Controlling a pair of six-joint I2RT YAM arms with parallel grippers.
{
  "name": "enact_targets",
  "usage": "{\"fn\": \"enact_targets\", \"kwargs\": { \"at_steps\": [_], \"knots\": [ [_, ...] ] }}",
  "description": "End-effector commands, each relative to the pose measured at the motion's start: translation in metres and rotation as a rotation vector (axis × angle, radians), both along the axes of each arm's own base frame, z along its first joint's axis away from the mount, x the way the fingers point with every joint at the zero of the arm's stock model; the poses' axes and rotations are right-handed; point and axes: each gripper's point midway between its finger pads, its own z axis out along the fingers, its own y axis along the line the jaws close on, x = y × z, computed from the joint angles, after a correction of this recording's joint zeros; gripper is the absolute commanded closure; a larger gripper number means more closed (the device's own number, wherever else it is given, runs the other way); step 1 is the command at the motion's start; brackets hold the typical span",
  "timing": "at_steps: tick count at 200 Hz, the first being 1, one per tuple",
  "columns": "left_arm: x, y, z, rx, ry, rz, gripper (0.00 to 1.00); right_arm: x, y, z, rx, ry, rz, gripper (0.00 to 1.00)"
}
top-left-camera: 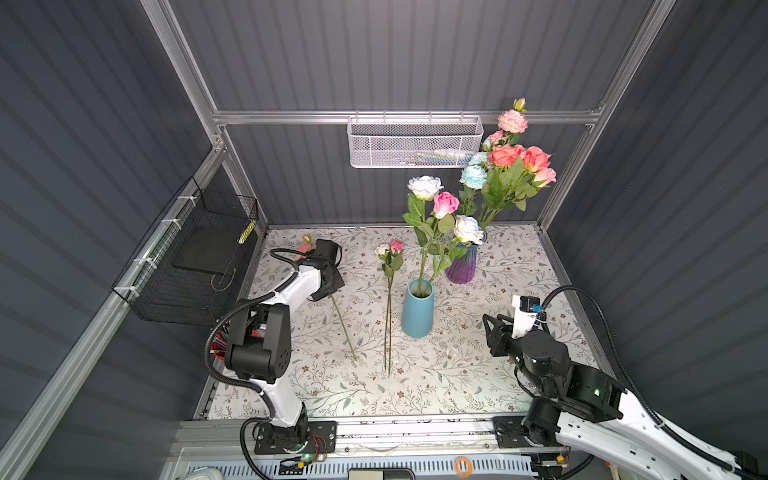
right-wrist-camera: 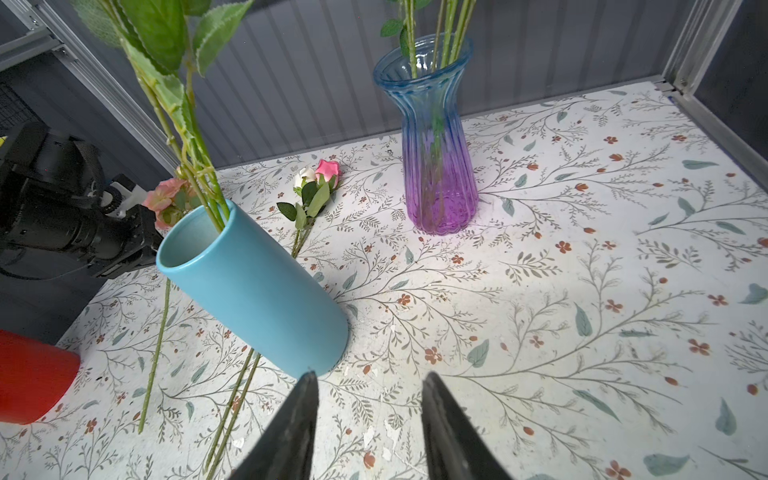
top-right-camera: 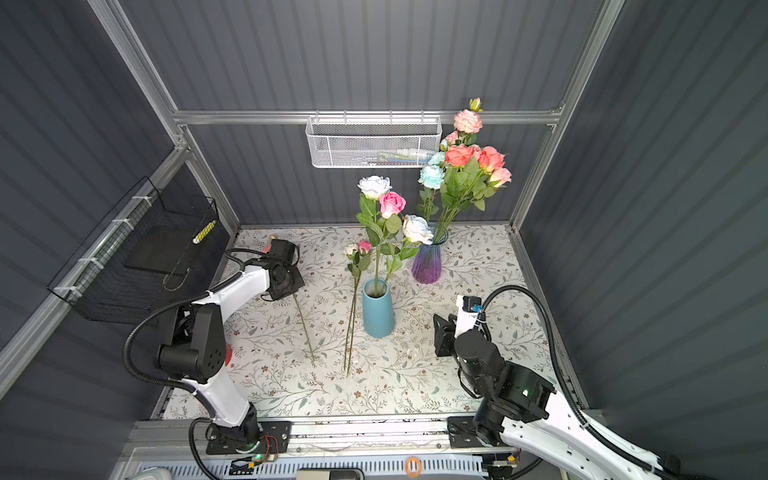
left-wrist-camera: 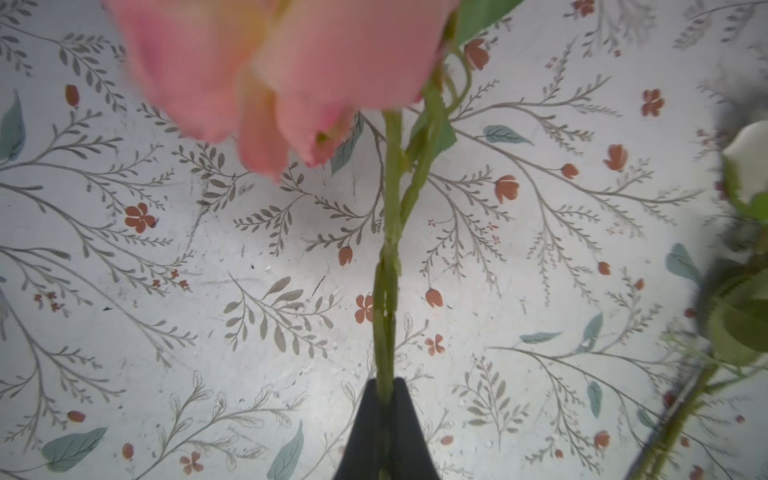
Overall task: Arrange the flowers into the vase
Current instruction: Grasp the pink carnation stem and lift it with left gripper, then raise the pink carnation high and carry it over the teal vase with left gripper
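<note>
Left end effector (left-wrist-camera: 384, 386) clamps pink rose stem (left-wrist-camera: 391, 232); bloom (left-wrist-camera: 282, 62) just beyond.

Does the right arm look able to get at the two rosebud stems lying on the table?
Probably yes: the right gripper is open and empty; the blue vase screens the middle of the stems, but the rosebud stems lie clear at their cut ends.

Two high, down-facing top views; two close wrist views.
</note>
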Motion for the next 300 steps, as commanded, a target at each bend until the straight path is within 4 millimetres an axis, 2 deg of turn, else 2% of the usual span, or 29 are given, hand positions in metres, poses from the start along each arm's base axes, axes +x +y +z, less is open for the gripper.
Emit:
{"fn": "enact_targets", "kwargs": {
  "at_steps": [1, 37, 62, 81, 116, 132, 170, 205, 229, 258, 300],
  "knots": [
    [-0.002, -0.021, 0.040, -0.109, -0.150, -0.115, 1.00, -0.001, 0.011, 0.012, 0.062, 0.000, 0.041, 0.55],
    [-0.021, -0.057, 0.146, -0.273, -0.538, -0.311, 1.00, -0.005, 0.045, 0.008, 0.200, -0.023, 0.179, 0.46],
    [-0.053, -0.084, 0.220, -0.259, -0.778, -0.459, 1.00, -0.006, 0.060, -0.006, 0.324, -0.006, 0.231, 0.37],
    [-0.078, -0.108, 0.265, -0.231, -0.913, -0.551, 1.00, -0.005, 0.063, -0.017, 0.405, 0.028, 0.230, 0.34],
    [-0.110, -0.141, 0.327, -0.244, -1.084, -0.673, 1.00, -0.002, 0.060, -0.036, 0.475, 0.093, 0.191, 0.32],
    [-0.120, -0.155, 0.350, -0.257, -1.172, -0.725, 1.00, -0.002, 0.059, -0.037, 0.474, 0.099, 0.188, 0.32],
    [-0.129, -0.187, 0.404, -0.332, -1.332, -0.802, 1.00, -0.001, 0.055, -0.036, 0.464, 0.096, 0.169, 0.32],
    [-0.117, -0.203, 0.435, -0.352, -1.437, -0.772, 1.00, 0.000, 0.056, -0.036, 0.464, 0.106, 0.169, 0.32],
    [-0.107, -0.214, 0.441, -0.367, -1.459, -0.759, 1.00, -0.002, 0.061, -0.037, 0.460, 0.122, 0.191, 0.32],
    [-0.097, -0.223, 0.432, -0.342, -1.456, -0.751, 1.00, -0.002, 0.060, -0.034, 0.447, 0.119, 0.194, 0.32],
    [-0.086, -0.232, 0.405, -0.313, -1.434, -0.724, 1.00, -0.001, 0.057, -0.033, 0.434, 0.109, 0.185, 0.32]
  ]
}}
